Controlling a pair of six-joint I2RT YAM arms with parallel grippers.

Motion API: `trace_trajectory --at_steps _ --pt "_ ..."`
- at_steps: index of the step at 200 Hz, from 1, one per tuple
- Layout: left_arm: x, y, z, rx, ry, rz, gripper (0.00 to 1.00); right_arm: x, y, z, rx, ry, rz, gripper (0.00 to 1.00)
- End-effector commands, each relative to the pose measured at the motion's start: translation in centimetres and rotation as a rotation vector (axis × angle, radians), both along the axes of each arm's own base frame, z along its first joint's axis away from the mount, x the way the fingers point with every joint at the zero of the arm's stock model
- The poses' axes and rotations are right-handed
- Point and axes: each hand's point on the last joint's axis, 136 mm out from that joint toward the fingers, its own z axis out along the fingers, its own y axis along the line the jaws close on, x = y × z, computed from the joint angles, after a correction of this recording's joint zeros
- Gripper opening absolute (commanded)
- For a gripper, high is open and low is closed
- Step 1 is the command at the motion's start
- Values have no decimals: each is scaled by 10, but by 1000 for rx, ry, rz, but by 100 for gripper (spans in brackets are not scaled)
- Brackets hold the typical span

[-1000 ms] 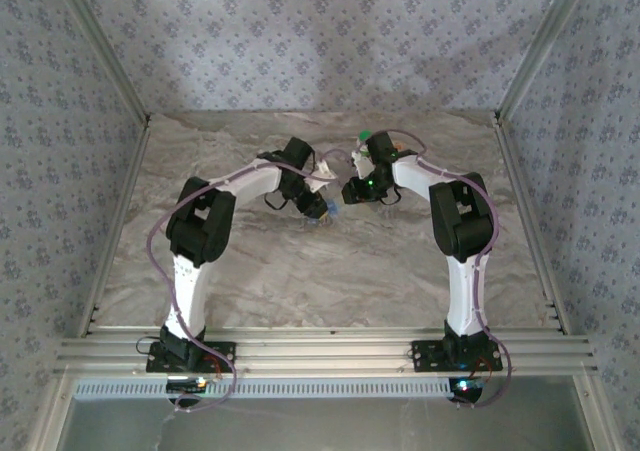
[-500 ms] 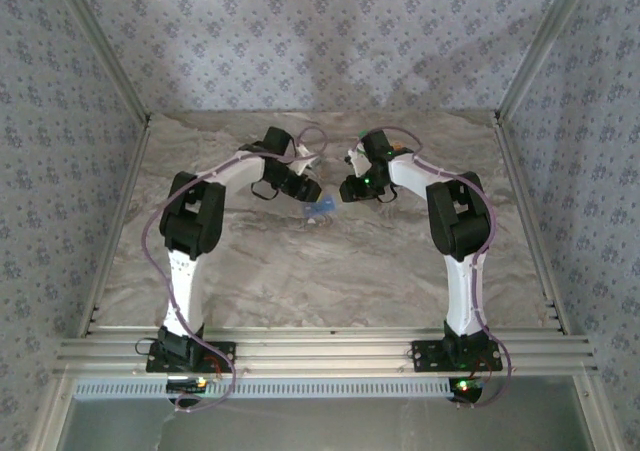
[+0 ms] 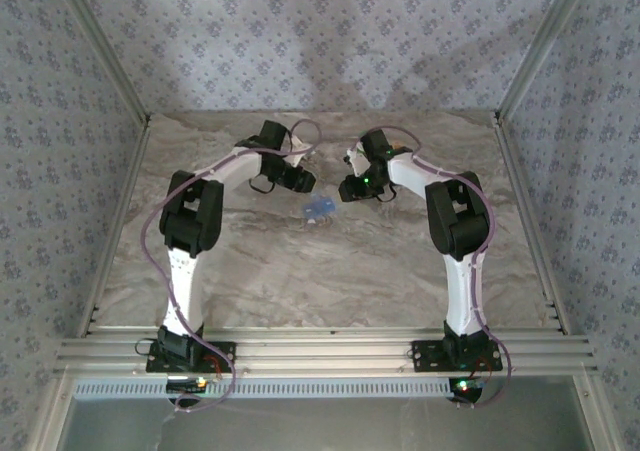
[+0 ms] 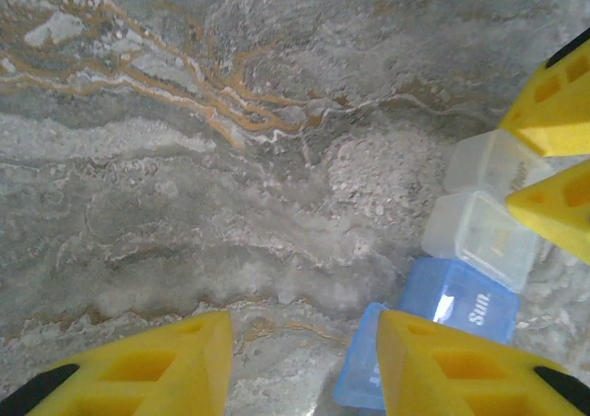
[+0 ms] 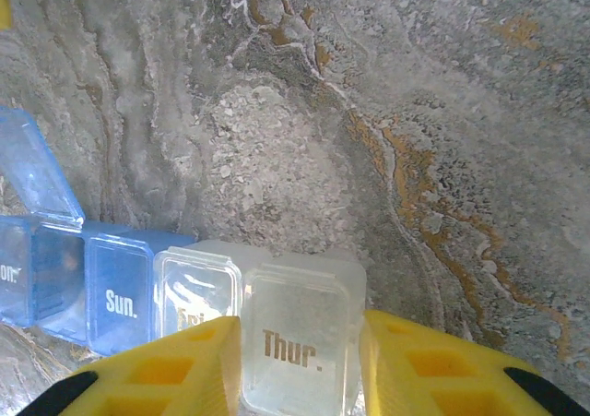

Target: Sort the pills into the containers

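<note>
Two claws: your left claw (image 4: pixel 302 328) spread above the worktop (image 4: pixel 230 158), your right claw (image 5: pixel 300 328) pinching the pill box (image 5: pixel 120 291).

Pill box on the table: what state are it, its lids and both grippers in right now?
translucent blue-and-clear plastic pill box: lying flat, Sun., Fri. and Thur. lids shut
end blue lid: flipped up, compartment open
right gripper: closed on the box's Thur. end
left gripper: open, empty
</note>
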Motion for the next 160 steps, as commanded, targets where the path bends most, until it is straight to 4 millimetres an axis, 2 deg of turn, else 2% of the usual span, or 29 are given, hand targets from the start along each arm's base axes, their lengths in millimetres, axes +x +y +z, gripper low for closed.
trace_trajectory --at_steps 1,20,36,60,87,105,126,142,154,160 --pt "4 3 -14 59 4 21 45 -32 -22 -40 -78 139 -54 39" --pt "13 8 -10 85 -30 56 44 -22 -19 -23 -17 76 -91 39" --pt "20 4 11 52 -83 77 44 -15 -19 -9 3 36 -111 39" --pt "27 1 64 -42 -223 121 46 -5 -22 15 33 -22 -141 40" --pt "25 14 125 -120 -405 211 53 7 -19 50 73 -99 -155 44" --pt "13 26 155 -168 -501 265 60 13 -17 72 71 -140 -153 45" --pt "-9 40 187 -224 -609 305 64 19 -21 100 36 -226 -162 47" --pt "-31 50 199 -245 -682 325 65 24 -32 122 -50 -329 -181 48" --pt "-49 58 199 -218 -734 329 68 34 -43 139 -120 -418 -216 53" --pt "-56 62 198 -199 -758 332 73 38 -48 143 -153 -446 -226 56"
